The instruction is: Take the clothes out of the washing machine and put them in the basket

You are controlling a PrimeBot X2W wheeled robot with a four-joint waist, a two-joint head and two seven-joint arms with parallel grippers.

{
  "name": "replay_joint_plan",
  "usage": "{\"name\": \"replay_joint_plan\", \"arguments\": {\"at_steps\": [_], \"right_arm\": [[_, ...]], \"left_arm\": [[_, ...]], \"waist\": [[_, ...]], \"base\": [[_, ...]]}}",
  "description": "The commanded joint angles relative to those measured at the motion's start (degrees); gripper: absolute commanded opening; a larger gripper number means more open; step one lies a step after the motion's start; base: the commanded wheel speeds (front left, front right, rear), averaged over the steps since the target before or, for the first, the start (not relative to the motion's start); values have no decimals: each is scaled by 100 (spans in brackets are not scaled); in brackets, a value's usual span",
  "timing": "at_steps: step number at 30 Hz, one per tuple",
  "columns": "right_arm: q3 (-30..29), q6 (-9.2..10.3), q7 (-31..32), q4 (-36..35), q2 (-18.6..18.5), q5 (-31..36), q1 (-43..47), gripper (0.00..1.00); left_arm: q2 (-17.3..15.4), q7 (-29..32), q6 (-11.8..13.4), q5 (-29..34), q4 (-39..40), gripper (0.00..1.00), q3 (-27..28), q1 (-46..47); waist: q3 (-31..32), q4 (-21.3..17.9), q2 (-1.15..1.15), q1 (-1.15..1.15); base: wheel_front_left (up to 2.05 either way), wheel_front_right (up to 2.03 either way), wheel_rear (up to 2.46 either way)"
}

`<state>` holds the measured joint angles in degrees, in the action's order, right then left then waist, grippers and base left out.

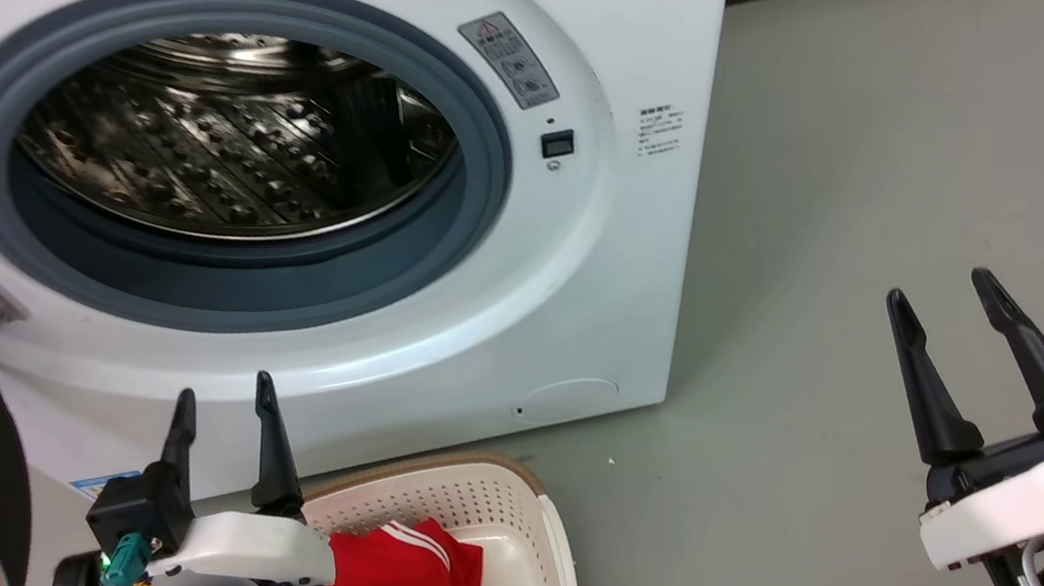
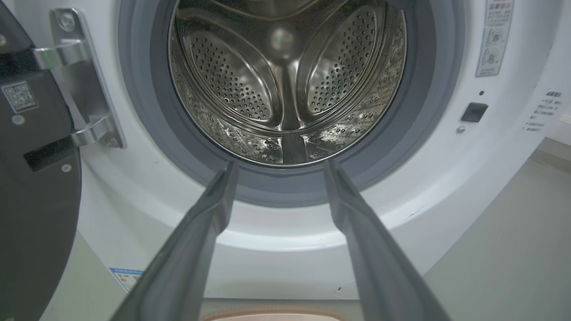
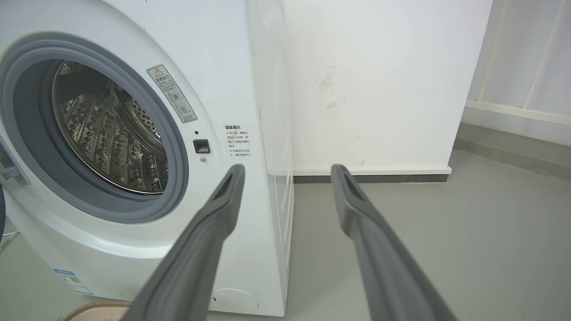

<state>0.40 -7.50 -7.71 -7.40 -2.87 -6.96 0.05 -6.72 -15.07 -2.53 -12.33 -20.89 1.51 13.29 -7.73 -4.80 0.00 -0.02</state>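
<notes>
A smooth grey floor point(image 3: 468, 232) spreads beneath and ahead of the right end effector point(image 3: 287, 171). Beyond its fingertips stands a white wall point(image 3: 401, 67) with faint scuff marks point(image 3: 332, 89). The wall's foot carries a white baseboard point(image 3: 370, 171) over a dark strip point(image 3: 370, 179). Farther to its right, a pale panelled wall point(image 3: 526, 58) sits set back.

The left end effector point(image 2: 281, 164), spread apart, points toward the perforated steel drum point(image 2: 285, 89) of the washing machine point(image 2: 446, 187).
</notes>
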Motion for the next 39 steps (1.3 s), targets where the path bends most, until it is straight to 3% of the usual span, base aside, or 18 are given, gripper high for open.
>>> {"name": "replay_joint_plan", "arguments": {"at_steps": [1,15,24,39], "right_arm": [[-20,2,26,-42,0,47,93,100],[-87,2,259,-1,0,376,544,100],[-95,2,311,-42,0,488,735,100],[-82,2,311,-84,0,454,743,100]], "left_arm": [[15,-14,18,83,198,100,-10,-100],[-217,319,295,700,1718,100,-211,-1145],[-226,646,364,608,2044,100,-218,-1725],[-270,792,367,494,2204,100,-276,-1767]], "waist": [[146,117,0,2],[737,251,0,2],[953,275,0,2],[948,245,0,2]], "base": [[0,0,0],[0,0,0],[0,0,0],[0,0,0]]}}
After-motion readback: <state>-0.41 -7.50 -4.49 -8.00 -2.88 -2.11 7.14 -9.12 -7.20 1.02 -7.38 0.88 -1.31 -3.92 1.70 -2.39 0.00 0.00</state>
